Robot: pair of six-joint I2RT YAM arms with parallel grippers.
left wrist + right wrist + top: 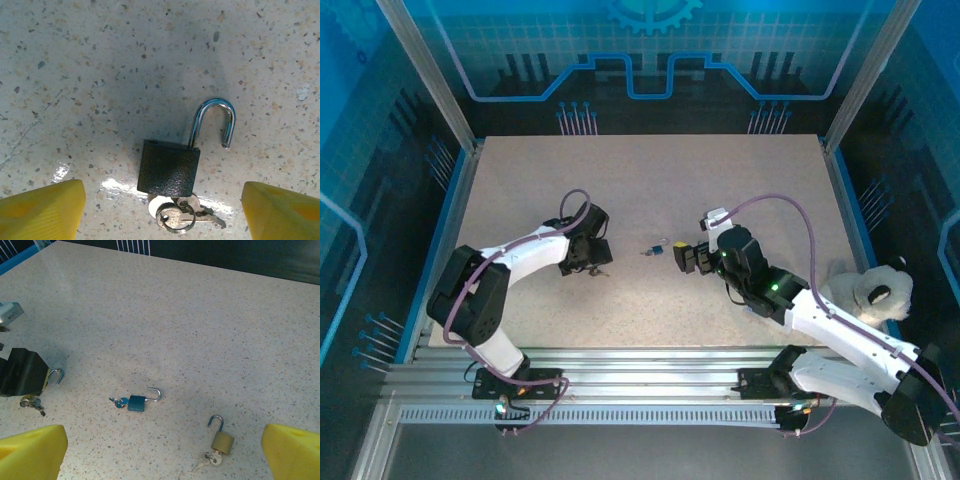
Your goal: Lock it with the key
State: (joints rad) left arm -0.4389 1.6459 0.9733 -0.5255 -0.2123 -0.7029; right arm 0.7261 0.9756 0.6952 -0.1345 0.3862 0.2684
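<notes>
Three open-shackled locks lie on the table (650, 180). The left gripper (588, 258) has its jaws spread either side of the black padlock (168, 168), whose keys (175, 215) are at its 6 o'clock. The blue padlock (136, 403) lies mid-table, with the brass padlock (223, 442) at its 4 o'clock, ahead of the right gripper (683, 257), jaws spread wide.

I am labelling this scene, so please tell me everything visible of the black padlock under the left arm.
The black padlock has a squarish body with a grainy finish and a shiny metal shackle, which stands open: one leg sits in the body, the other end is free. A ring of keys meets its bottom edge. It lies flat on the speckled table, between the yellow fingers of the left pincer, untouched.
</notes>
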